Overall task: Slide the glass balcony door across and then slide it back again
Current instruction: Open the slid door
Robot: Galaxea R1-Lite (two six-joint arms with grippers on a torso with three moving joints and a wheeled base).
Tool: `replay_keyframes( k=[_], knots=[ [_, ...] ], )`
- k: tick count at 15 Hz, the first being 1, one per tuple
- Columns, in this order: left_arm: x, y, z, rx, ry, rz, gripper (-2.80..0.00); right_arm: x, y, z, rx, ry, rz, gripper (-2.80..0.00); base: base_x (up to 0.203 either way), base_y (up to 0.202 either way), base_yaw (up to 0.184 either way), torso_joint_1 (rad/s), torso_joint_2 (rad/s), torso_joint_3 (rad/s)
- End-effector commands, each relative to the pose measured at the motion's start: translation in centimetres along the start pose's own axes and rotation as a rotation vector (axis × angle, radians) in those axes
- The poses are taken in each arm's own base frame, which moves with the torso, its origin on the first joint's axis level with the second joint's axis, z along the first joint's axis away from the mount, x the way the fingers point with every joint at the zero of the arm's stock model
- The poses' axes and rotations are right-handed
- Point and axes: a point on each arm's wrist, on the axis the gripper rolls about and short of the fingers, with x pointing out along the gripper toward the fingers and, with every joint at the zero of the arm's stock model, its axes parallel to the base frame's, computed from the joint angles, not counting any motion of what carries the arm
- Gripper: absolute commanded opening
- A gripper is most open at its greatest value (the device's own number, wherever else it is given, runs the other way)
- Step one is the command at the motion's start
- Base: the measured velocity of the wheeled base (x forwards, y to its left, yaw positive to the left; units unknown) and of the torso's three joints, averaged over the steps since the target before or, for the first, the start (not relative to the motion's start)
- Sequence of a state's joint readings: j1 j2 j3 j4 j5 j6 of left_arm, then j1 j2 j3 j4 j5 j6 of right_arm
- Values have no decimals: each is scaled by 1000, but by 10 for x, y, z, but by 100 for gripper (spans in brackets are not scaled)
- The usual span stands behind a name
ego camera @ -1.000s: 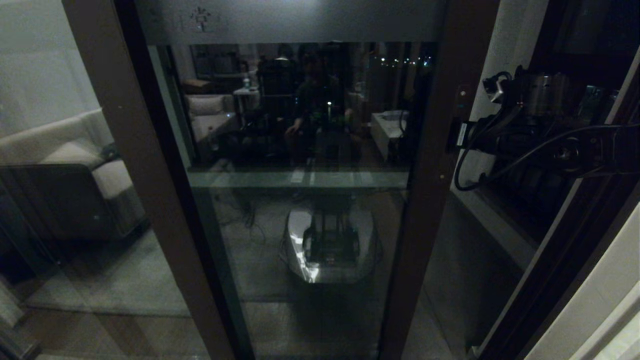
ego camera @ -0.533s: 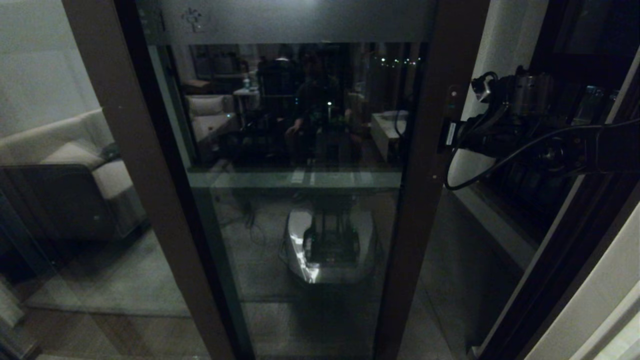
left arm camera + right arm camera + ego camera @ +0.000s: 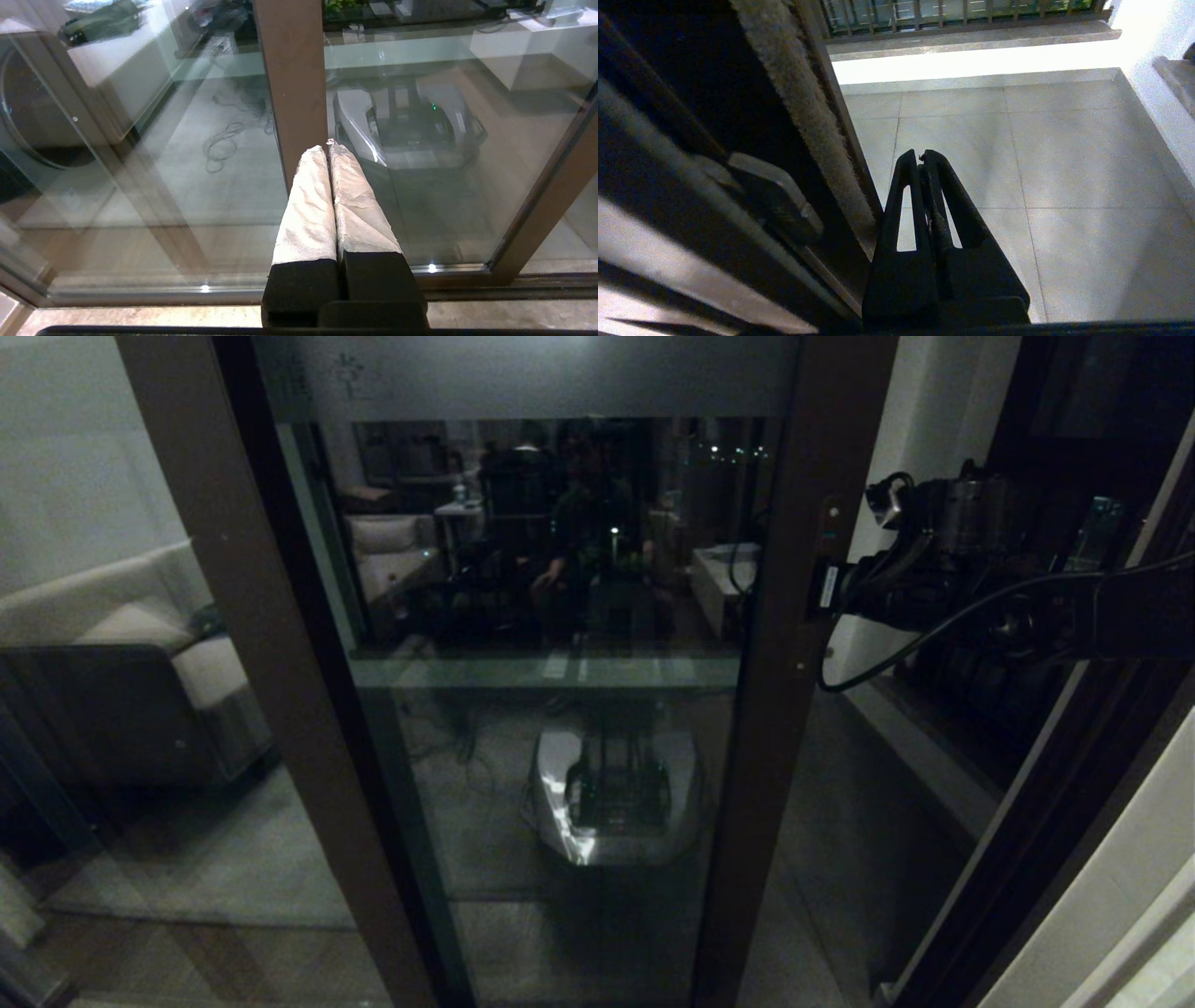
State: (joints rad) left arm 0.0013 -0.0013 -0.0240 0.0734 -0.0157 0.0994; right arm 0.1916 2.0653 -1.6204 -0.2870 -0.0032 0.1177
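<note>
The glass balcony door [image 3: 560,756] fills the middle of the head view, its dark brown stile [image 3: 780,644] on the right. My right gripper [image 3: 822,590] reaches in from the right and rests against that stile's outer edge at mid height. In the right wrist view the right gripper [image 3: 920,156] is shut and empty, lying alongside the door's edge with its brush seal [image 3: 803,116]. My left gripper [image 3: 327,145] is shut, with white-wrapped fingers, and hangs low in front of the glass near a brown stile [image 3: 292,70]. It is out of the head view.
The fixed panel's plain stile [image 3: 215,616] stands at the left, a sofa [image 3: 140,635] reflected in its glass. Right of the door are a white wall [image 3: 934,429] and a dark window [image 3: 1074,411]. Balcony floor tiles [image 3: 1017,154] and a railing [image 3: 948,14] lie beyond the opening.
The door's right stile has slid left, widening the gap to the wall. My right gripper has moved left with it, staying against its edge.
</note>
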Motion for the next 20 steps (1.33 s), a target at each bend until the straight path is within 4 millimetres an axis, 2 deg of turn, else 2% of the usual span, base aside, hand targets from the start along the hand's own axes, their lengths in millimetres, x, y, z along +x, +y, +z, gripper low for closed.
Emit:
replay_keyframes(
  k=[1,10,14,20],
  knots=[
    [0,0,0,0,-1,0,-280,4,5,-1,-1,-3,14,-280,0,0,0,0,0,0],
    [0,0,0,0,0,-1,-280,7,22,-8,-8,10,44,-280,0,0,0,0,0,0],
    [0,0,0,0,0,1,-280,16,36,-11,-12,-1,30,-280,0,0,0,0,0,0],
    [0,0,0,0,-1,0,-280,19,50,-15,-17,3,59,-280,0,0,0,0,0,0]
  ],
)
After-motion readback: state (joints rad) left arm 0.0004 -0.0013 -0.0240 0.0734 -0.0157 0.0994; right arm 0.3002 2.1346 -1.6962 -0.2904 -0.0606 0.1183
